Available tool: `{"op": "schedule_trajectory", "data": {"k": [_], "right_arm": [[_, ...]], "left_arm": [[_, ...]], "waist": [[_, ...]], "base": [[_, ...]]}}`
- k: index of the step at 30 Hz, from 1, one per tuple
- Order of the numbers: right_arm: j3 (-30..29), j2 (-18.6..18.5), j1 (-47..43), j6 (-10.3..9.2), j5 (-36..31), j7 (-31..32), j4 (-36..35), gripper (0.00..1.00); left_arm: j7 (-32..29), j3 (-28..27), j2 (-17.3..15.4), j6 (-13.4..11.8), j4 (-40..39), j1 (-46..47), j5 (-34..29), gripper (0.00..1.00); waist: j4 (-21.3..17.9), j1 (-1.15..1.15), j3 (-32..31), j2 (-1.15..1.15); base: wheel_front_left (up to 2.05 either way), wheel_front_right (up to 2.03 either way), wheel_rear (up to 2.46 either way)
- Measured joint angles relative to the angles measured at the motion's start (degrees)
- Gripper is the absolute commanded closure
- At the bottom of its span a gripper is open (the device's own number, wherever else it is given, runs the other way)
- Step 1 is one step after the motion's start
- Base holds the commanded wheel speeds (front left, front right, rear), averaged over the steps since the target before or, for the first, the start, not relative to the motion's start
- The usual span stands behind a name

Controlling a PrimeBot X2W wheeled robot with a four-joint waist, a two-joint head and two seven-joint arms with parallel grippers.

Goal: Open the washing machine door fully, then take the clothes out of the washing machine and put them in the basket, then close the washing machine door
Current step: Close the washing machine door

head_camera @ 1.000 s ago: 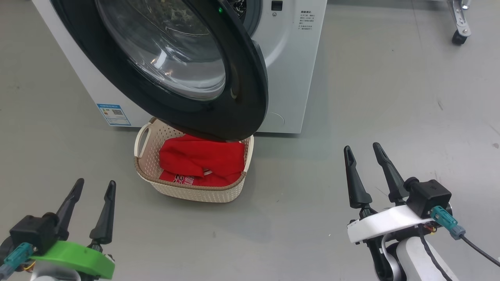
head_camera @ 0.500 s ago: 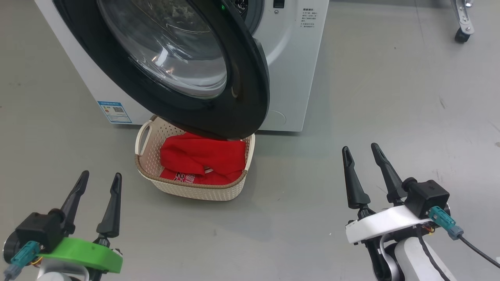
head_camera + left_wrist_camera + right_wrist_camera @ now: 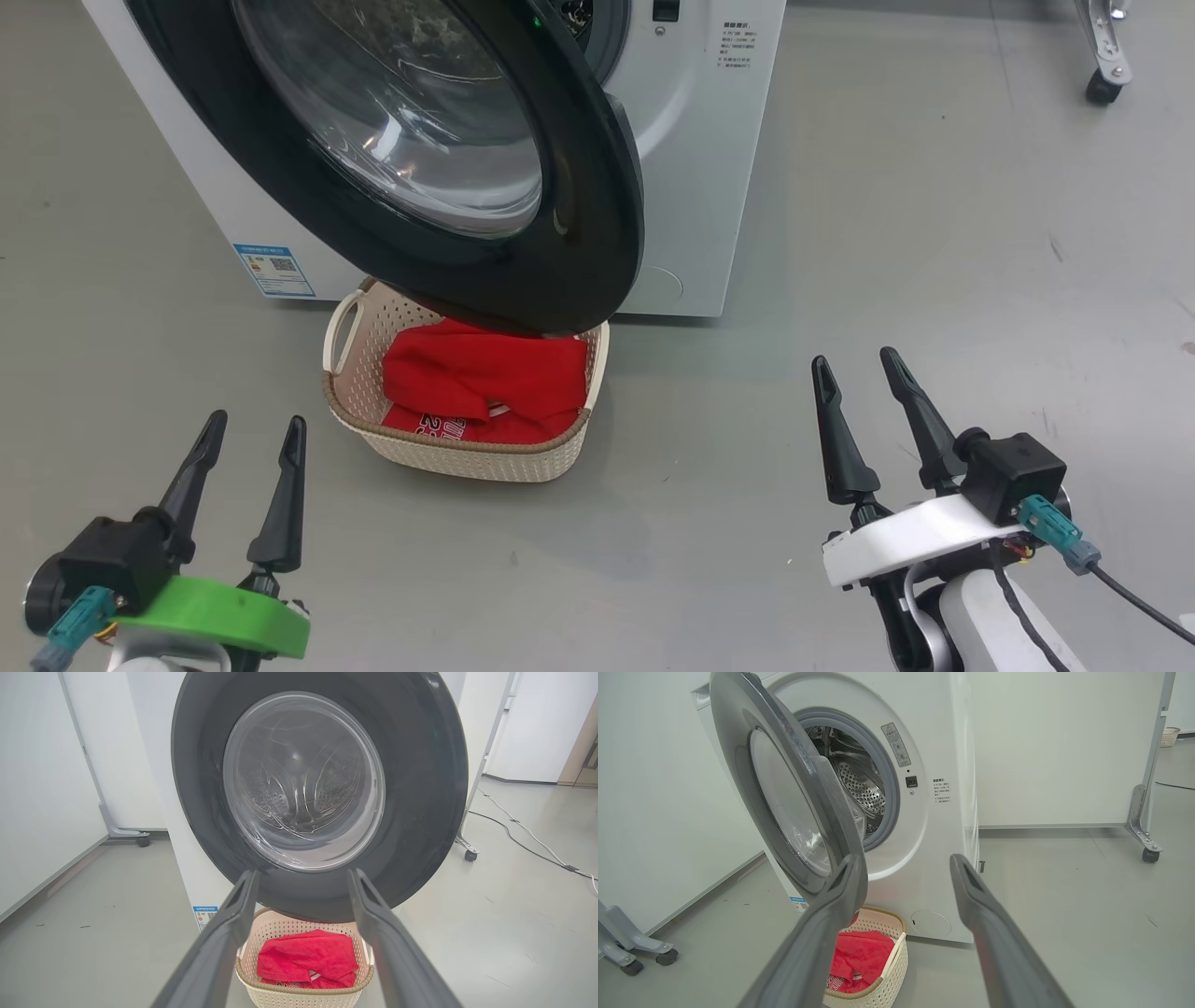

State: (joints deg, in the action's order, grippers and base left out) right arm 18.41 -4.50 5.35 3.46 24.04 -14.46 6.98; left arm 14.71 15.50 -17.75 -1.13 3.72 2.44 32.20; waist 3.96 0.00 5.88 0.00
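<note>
The clothes (image 3: pixel 485 378) lie in the basket (image 3: pixel 467 457) on the floor (image 3: pixel 934 233), just before the washing machine (image 3: pixel 691 187), beneath its swung-out washing machine door (image 3: pixel 579 252). Left gripper (image 3: pixel 259 420) and right gripper (image 3: pixel 852 358) hover apart, jaws spread wide, empty.

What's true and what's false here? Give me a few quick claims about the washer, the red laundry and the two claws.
1. The washing machine door stands open. True.
2. The clothes lie inside the washing machine. False: they lie in the basket.
3. The left claw holds a red garment. False: it is open and empty.
4. The basket sits in front of the washing machine, below the door's lower edge. True.
5. The right claw grips the door's rim. False: it is open and apart from the door.
</note>
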Motion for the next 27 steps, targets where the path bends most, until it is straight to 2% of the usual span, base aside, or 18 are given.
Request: {"op": "schedule_trajectory", "data": {"k": [17, 18, 19, 20, 27], "right_arm": [[0.0, 0.4, 0.0, 0.01, 0.0, 0.0, 0.2, 0.0], [-0.1, 0.4, 0.0, 0.01, 0.0, 0.0, 0.2, 0.06], [-0.1, 0.4, 0.0, 0.01, 0.0, 0.0, 0.1, 0.6], [-0.2, 0.4, 0.0, 0.01, 0.0, 0.0, -0.2, 1.0], [-0.6, 0.4, 0.6, 0.42, -1.1, 0.0, -1.9, 1.0]], "left_arm": [[0.0, -2.0, 1.7, 1.5, -0.4, -1.5, -2.2, 0.0], [0.0, -2.1, 1.8, 1.5, -0.5, -1.5, -2.3, 0.0], [0.0, -2.2, 1.9, 1.5, -0.6, -1.6, -2.5, 0.0], [0.0, -2.3, 1.9, 1.5, -0.7, -1.6, -2.5, 0.0], [0.0, -2.4, 2.7, 2.5, -1.7, -1.5, -3.2, 0.0]], "waist": [[-0.2, 0.0, 0.0, 0.0], [-0.2, 0.0, 0.0, 0.0], [-0.2, 0.0, 0.2, 0.0], [-0.2, 0.0, 0.3, 0.0], [0.2, 0.0, 2.1, 0.0]], "base": [[0.0, 0.0, 0.0], [0.0, 0.0, 0.0], [0.0, 0.0, 0.0], [0.0, 0.0, 0.0], [0.0, 0.0, 0.0]]}}
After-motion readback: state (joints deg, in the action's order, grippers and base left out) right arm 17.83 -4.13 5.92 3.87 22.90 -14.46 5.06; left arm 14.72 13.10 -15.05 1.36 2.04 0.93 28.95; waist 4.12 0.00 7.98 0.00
